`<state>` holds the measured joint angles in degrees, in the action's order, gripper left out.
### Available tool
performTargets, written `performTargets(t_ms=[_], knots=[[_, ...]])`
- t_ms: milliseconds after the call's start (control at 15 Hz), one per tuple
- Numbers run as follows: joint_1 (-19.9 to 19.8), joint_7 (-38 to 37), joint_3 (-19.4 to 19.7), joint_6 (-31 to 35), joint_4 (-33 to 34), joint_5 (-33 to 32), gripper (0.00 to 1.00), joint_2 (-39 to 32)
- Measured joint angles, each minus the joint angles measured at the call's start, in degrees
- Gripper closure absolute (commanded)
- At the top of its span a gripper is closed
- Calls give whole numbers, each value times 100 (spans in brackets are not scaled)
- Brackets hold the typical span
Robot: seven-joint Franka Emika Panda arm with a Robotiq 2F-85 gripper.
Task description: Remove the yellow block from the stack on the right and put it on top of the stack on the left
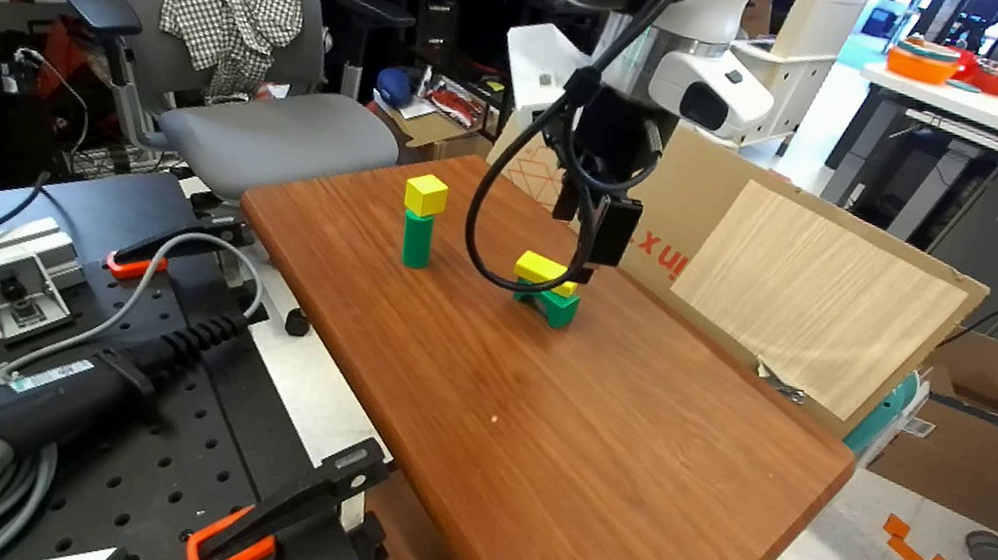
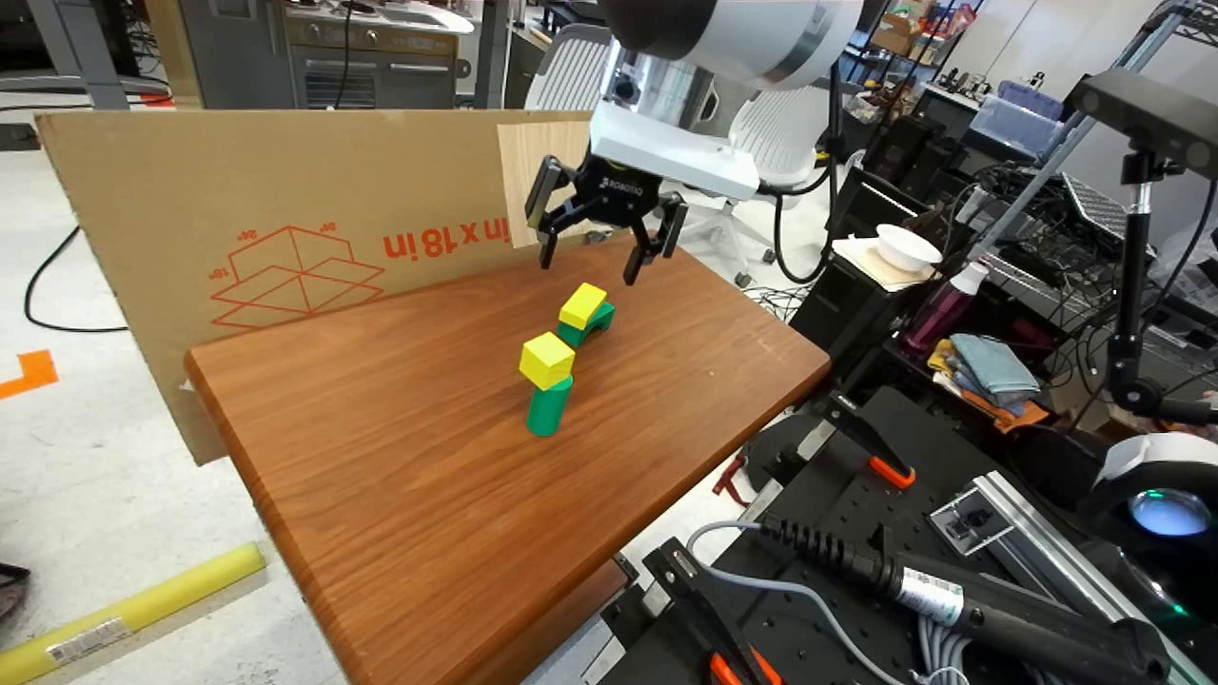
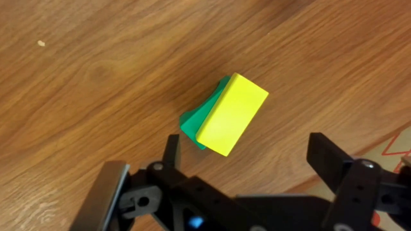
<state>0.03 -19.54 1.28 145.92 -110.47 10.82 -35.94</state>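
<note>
Fingers (image 3: pixel 324 157) wide apart, beyond them a green block (image 3: pixel 196 118), partly hidden beneath a rectangular yellow block (image 3: pixel 232 115).

On the table (image 1: pixel 586 426), toward its far end, a yellow cube (image 1: pixel 425 195) sits on a green cylinder (image 1: pixel 416 240), and a yellow block (image 1: pixel 540 269) on a green arch (image 1: pixel 559 309). Above the table hangs the gripper (image 1: pixel 580 241), a cable (image 1: pixel 473 215) looping in front. Cardboard (image 1: pixel 690 196) stands along one side of the table, a black bench (image 1: pixel 151 450) along the opposite; a chair (image 1: pixel 280 137) stands beyond the table's far end.
</note>
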Motion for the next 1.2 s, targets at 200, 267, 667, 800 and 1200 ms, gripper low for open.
performTargets(t_ms=[200,267,667,800,1200], knots=[[31,-360,6,0,55,27,0,-49],[37,-506,19,0,63,63,0,-73],[50,-1181,96,0,145,221,0,-281],[64,-1306,104,2,165,222,0,-326],[131,-1569,128,8,204,222,27,-375]])
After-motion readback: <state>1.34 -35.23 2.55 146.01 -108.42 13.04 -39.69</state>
